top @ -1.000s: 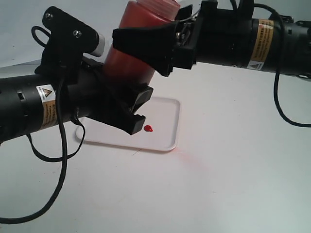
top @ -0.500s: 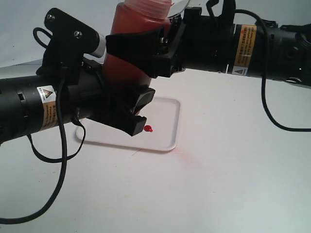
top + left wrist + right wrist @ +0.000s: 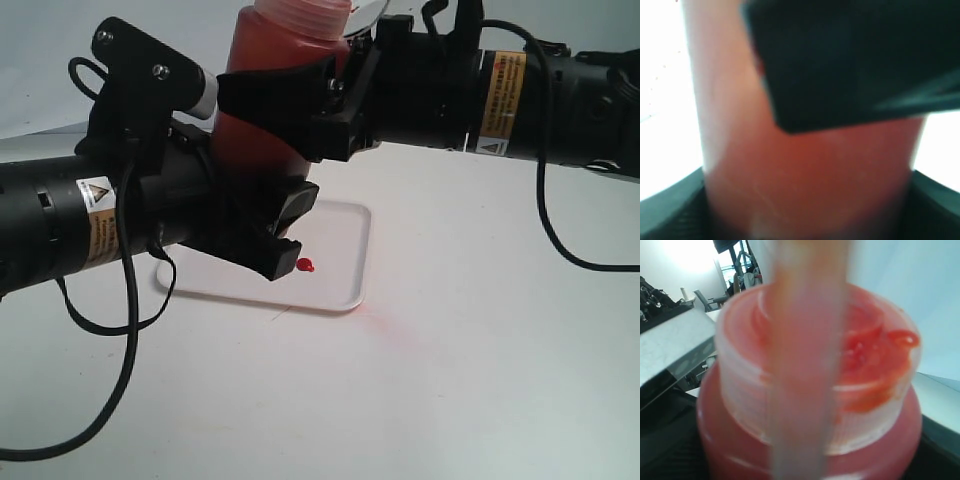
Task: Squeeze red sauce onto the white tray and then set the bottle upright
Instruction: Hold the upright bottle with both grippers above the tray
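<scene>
The bottle [image 3: 262, 60], translucent and red-tinted, hangs nearly upright above the white tray [image 3: 340, 245], lid end at the top. My left gripper [image 3: 265, 200] is shut on its lower body, which fills the left wrist view [image 3: 805, 175]. From the right, my right gripper [image 3: 272, 92] is shut on the upper body just under the lid. The right wrist view shows the sauce-smeared lid [image 3: 865, 355] behind a blurred pale nozzle [image 3: 807, 340]. A small blob of red sauce [image 3: 305, 265] lies on the tray near its front edge.
The tray lies on a white tabletop [image 3: 480, 360]. A faint reddish tint [image 3: 390, 325] marks the table just right of the tray's front corner. Black cables [image 3: 125, 360] hang from both arms. The dark bar [image 3: 850, 60] across the left wrist view is the right gripper's finger.
The right arm moved left and its jaws closed on the bottle's upper body. The bottle tipped from a lean to nearly upright. The left arm and the red blob stayed put.
</scene>
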